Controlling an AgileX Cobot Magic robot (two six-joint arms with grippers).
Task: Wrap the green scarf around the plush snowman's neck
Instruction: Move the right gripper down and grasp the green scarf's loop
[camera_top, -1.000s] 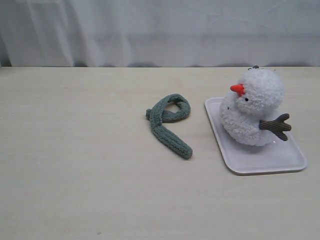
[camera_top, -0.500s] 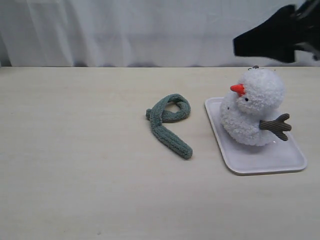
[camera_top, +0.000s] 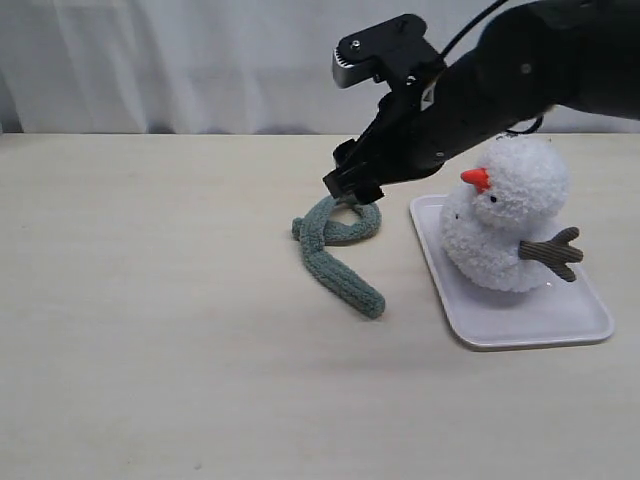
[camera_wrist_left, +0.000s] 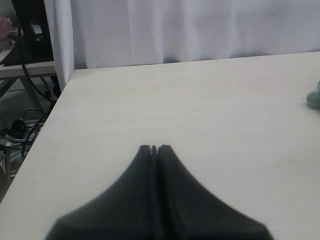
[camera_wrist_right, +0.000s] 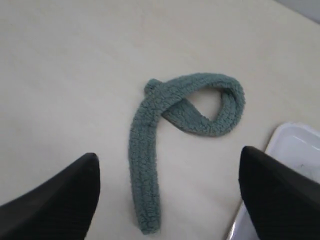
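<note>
Though wide open, right tool (camera_wrist_right: 168, 153) (empty)

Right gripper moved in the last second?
Yes. The right gripper came in from upper right, past the plush snowman, and now hangs open over the green scarf's loop.

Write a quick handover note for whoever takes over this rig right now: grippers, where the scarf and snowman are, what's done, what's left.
Left gripper: shut, empty, above bare table, away from the work.
Right gripper: open, empty, above the loop of the green scarf.
Scarf: on the table, one loop and one tail, beside the white tray, not touching it.
Plush snowman: sits on the tray, neck bare.
Done: nothing grasped yet.
Left: grasp the scarf, carry it over, wrap it around the neck.
</note>
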